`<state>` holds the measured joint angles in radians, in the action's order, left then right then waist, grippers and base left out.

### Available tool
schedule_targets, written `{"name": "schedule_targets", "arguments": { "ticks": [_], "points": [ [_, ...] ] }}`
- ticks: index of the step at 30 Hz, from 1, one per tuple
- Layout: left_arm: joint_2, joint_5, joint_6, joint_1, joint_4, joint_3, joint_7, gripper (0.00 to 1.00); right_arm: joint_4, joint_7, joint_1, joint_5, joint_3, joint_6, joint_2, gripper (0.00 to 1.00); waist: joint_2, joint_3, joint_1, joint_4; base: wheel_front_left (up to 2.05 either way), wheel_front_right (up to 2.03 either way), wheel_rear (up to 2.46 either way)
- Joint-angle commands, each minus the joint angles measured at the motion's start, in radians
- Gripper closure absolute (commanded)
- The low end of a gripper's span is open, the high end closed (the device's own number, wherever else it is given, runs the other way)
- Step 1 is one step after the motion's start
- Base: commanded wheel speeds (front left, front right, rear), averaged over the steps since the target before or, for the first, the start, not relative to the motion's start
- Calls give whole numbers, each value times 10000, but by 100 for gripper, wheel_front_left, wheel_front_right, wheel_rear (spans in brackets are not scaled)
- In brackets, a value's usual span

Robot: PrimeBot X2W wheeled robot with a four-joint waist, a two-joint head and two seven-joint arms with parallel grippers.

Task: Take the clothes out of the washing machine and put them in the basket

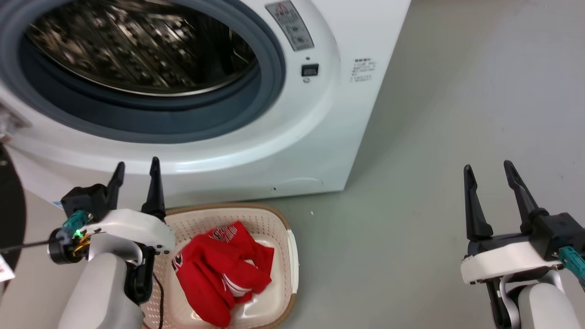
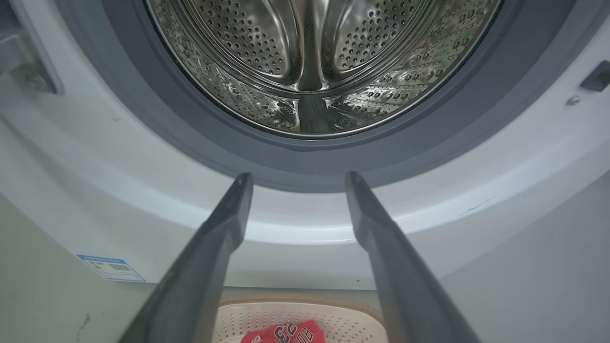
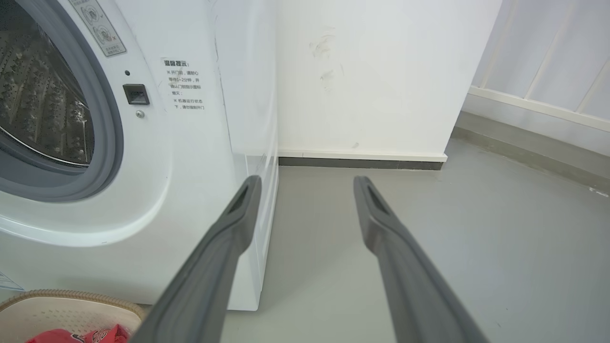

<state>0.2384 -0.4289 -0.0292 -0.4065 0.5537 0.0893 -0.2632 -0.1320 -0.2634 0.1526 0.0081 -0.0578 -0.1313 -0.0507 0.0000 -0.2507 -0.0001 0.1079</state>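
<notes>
Clothes [image 1: 219,269] heaped in basket [image 1: 292,260] near washing machine [image 1: 311,137]; left end effector [image 1: 138,163] and right end effector [image 1: 487,166] spread wide, empty. Hazard: left arm [image 1: 100,283], overhanging the basket, may knock it.

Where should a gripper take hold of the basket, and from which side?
Probably the right rim of the basket, from above: that edge is bare and thin enough to pinch, while the red clothes fill the middle and the left gripper hides the left rim.

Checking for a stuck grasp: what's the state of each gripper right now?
Left gripper: open, holding nothing.
Right gripper: open, holding nothing.
</notes>
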Motion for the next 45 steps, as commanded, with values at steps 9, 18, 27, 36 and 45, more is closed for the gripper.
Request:
{"name": "schedule_targets", "arguments": {
  "ticks": [9, 18, 27, 36, 45],
  "points": [
    [-624, 1419, 299, 2213, -3103, -883, -24, 0, -58, -20, -683, 155, -50, 11, 9, 0, 0, 1499, 1, -450, 0, 0, 0],
    [-1291, 2080, 152, 4067, -4906, -1549, -24, 0, 35, -20, -1270, 279, 148, 11, 12, 0, 0, 2144, 1, -369, 0, 0, 0],
    [-1649, 2962, 6, 4989, -5342, -1518, -24, 0, 300, -20, -1711, 341, 289, 11, 10, 0, 0, 2436, 1, -239, 0, 0, 0],
    [-1751, 3390, -44, 5174, -5403, -1493, -24, 0, 274, -20, -1823, 422, 288, 11, 10, 0, 0, 2477, 1, -178, 0, 0, 0],
    [-1829, 3550, -82, 5167, -5506, -1515, -24, 0, 238, -19, -1736, 365, 246, 11, 10, 0, 0, 2427, 1, -175, 0, 0, 0]
  ]
}}
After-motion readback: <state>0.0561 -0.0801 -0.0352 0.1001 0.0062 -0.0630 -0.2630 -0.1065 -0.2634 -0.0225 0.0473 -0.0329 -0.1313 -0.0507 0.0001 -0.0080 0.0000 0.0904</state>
